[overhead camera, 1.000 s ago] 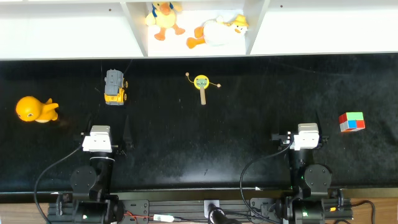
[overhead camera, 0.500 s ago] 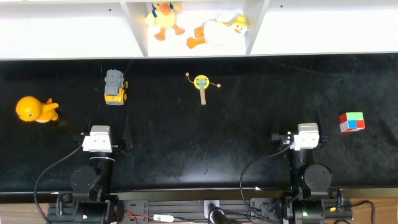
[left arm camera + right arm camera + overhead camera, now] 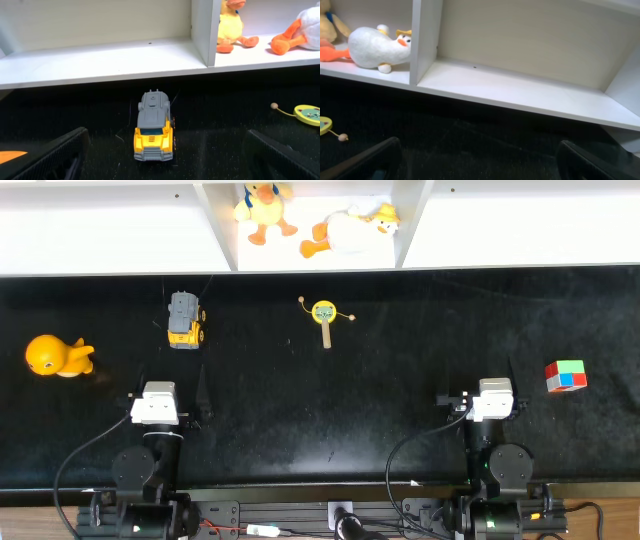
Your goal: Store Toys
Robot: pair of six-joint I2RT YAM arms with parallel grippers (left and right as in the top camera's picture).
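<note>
Left arm point(image 3: 155, 402) shifted slightly; two plushies point(image 3: 265, 210) shelved, four toys point(image 3: 184, 318) unshelved.

A matte black bench point(image 3: 400, 410) stretches wide, faintly dusty. Along its far edge stands a white shelf unit point(image 3: 520, 240), split by upright dividers point(image 3: 199, 30) into open bays with pale back panels point(image 3: 520, 35), evenly lit.

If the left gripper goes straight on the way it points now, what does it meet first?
Most likely the white shelf, passing above the yellow and grey toy truck, sitting straight ahead of the left gripper on the black table. Behind the truck is the white shelf, though depth is unclear.
</note>
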